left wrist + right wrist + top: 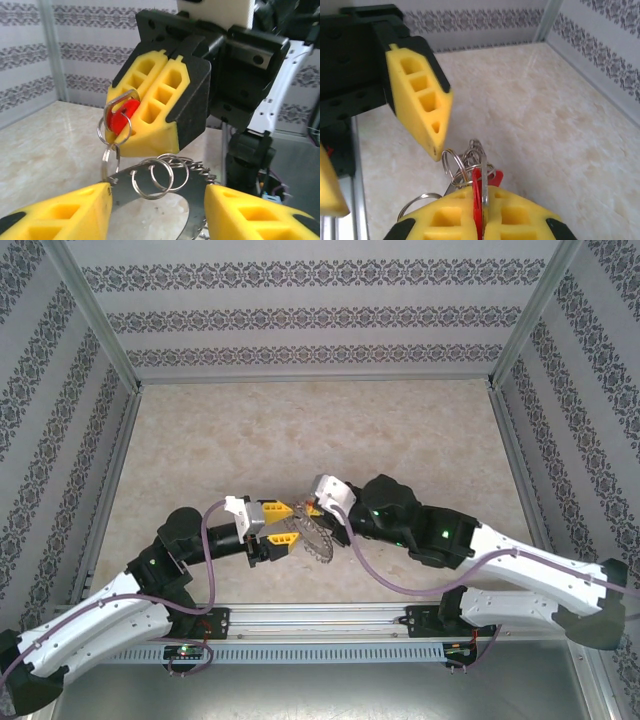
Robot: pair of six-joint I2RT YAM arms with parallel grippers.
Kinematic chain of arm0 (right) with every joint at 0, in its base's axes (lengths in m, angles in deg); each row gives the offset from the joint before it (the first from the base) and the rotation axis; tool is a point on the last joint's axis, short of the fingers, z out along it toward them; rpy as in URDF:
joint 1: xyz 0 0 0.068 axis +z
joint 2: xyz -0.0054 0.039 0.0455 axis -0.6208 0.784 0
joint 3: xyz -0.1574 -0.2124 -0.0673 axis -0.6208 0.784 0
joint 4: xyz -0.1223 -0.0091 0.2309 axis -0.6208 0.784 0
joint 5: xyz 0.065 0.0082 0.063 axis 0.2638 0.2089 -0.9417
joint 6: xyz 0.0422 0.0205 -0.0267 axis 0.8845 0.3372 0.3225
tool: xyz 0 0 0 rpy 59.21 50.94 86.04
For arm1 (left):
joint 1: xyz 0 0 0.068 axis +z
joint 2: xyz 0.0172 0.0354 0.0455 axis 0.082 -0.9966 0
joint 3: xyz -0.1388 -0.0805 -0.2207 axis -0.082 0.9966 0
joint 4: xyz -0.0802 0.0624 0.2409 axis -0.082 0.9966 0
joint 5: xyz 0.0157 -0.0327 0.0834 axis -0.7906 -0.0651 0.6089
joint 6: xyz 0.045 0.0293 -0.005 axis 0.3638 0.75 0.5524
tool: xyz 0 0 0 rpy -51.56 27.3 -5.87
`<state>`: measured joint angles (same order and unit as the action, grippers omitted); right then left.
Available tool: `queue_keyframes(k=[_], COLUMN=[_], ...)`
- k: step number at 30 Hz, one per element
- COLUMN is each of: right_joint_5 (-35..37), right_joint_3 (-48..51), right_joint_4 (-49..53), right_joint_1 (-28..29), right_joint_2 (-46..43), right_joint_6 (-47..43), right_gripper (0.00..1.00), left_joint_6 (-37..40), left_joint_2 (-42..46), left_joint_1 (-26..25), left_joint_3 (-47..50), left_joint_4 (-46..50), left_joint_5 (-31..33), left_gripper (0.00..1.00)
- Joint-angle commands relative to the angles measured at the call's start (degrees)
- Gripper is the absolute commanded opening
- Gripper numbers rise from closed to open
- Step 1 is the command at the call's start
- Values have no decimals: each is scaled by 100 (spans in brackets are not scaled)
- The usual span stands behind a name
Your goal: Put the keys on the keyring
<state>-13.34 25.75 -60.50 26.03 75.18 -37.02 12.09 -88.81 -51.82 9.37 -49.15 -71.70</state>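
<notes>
The left pincer (279, 523) is half open, high above the middle of the surface (300, 430). The keyring (316, 543) is hanging between its yellow fingers (75, 210). The right pincer (480, 197) is squeezing a red key (122, 115), and little rings (155, 181) are dangling under it.

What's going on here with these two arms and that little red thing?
Two robot arms meet over the middle of the table. The right gripper is shut on a small red-headed key that has little metal rings hanging from it. The left gripper faces it with fingers open, close to the big wavy keyring. Whether that key is already hooked on, I cannot tell.
</notes>
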Motion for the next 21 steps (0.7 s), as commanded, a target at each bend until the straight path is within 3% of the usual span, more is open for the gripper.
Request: queue_keyframes(k=[1,6,10,14,21], right_joint_5=[349,102,-424,-796,-1412], right_joint_3=[-535,-1052,-1183,-1339,-1651], right_joint_4=[548,800,744,777,700], right_joint_1=[-149,-526,-1026,-1364,-1474], right_joint_2=[435,1110,1522,2054,2773], right_joint_6=[-75,99,470,628,623], right_gripper=[0,0,0,0,0], left_joint_6=[-260,-200,-290,-373,-208], left_joint_2=[260,689,1126,1450,1443], left_joint_1=[62,61,62,60,62], left_joint_3=[279,368,451,575,560], left_joint_4=[-526,264,955,1257,1389], left_joint_5=[817,2087,3012,3343,3576], left_gripper=[55,59,80,100,100])
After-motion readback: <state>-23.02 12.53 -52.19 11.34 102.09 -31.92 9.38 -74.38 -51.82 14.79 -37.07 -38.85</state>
